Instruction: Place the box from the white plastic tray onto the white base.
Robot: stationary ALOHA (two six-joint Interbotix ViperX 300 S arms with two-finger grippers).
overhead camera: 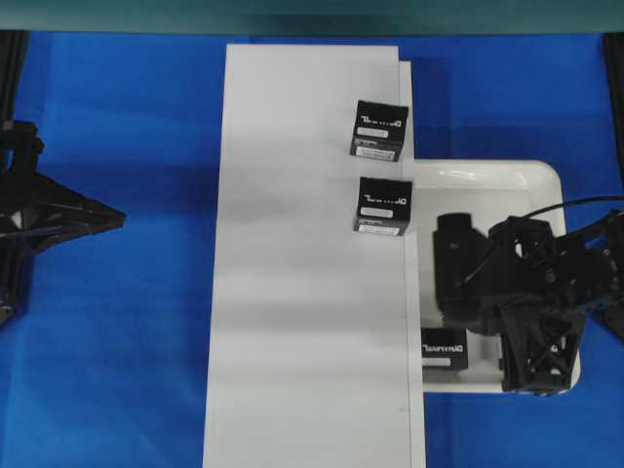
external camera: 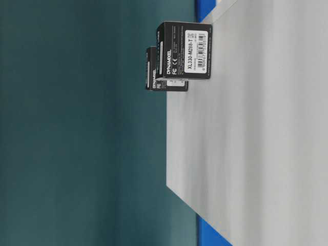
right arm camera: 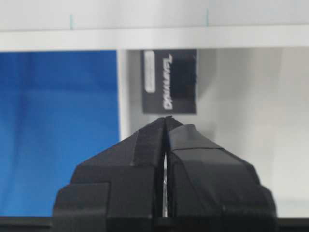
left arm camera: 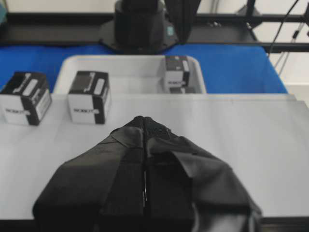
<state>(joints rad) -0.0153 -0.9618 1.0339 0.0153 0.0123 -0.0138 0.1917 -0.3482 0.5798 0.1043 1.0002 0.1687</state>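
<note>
— Grippers? Status?
— Right gripper clenched, holding nothing, over the white plastic tray, tips just short of the box in the tray's near-left corner. Left gripper clenched too, empty.
— Surface?
— Blue table; white base beside tray w/ two matching boxes on it.

White plastic tray: glossy, smooth, rim catches glare. White base: matt, flat, faint grey banding, no shine. Box in the tray: black card, matt, white print; two more boxes on the base, same finish, white paper labels. Worktop: blue, matt. Right hand and left hand: black tape-like wrap, matt, slightly creased.
</note>
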